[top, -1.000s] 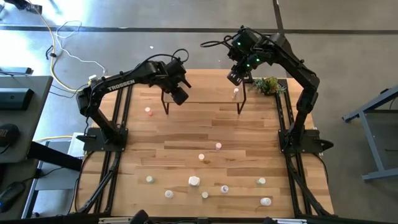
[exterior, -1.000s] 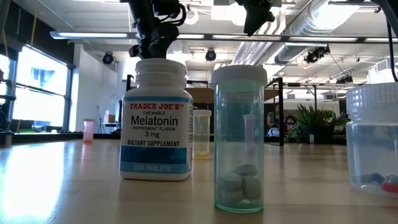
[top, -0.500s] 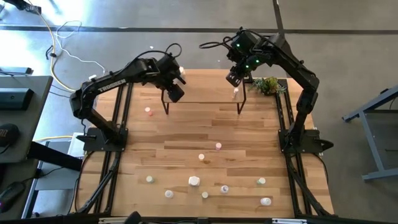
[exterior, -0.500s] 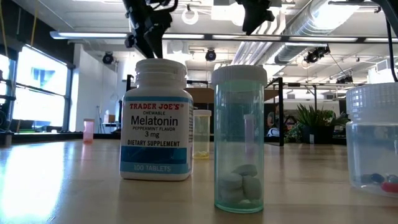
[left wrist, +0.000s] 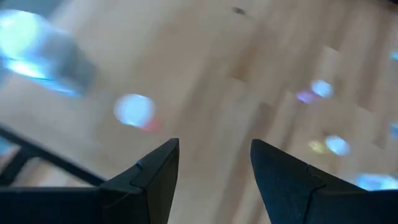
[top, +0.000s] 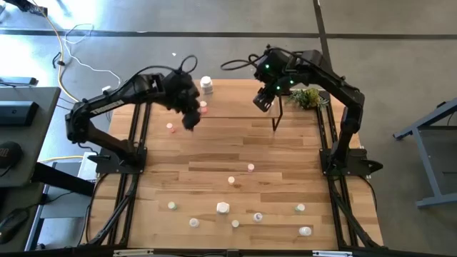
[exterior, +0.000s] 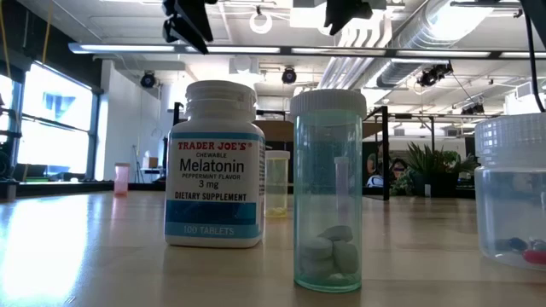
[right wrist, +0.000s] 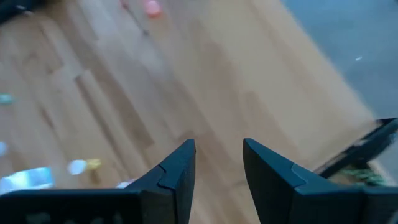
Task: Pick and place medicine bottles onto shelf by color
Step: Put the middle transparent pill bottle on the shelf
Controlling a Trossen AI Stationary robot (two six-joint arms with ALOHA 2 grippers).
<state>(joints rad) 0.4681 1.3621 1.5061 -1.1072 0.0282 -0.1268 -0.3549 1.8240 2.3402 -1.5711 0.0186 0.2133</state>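
Two pincers hang above the far part of the tabletop (top: 214, 153), both empty. On the left pincer (left wrist: 214, 163), the wrist view shows the two dark fingers spread, with bare wood showing through the gap and blurred bottles off to both sides; nothing is pinched or touched. From above it sits near the shelf's (top: 235, 106) left end, just beside a small pink-capped bottle (top: 203, 108) and a white bottle (top: 207, 85) that stand on the board. On the right pincer (right wrist: 219, 163), the fingers stand a little apart, a narrower gap than the left's, and nothing lies between them. From above it hovers over the shelf's right part, near a small green plant (top: 308, 96) at the tabletop's far right corner.

One pink bottle (top: 170, 128) stands on the tabletop just left of the shelf's left leg. The remaining bottles are scattered over the near half, well apart from both pincers: a pink-capped one (top: 250, 168) and a pale one (top: 231, 180) near the middle, others closer to the front edge.

Readable writing is on the big white bottle (exterior: 215, 166) in the low view: "TRADER JOE'S", "CHEWABLE", "Melatonin", "PEPPERMINT FLAVOR", "3 mg", "DIETARY SUPPLEMENT", "100 TABLETS". Just beside it stands a clear green vial (exterior: 328, 188) with pale tablets at its bottom. The left arm (top: 114, 100) bears lettering too small to read here.
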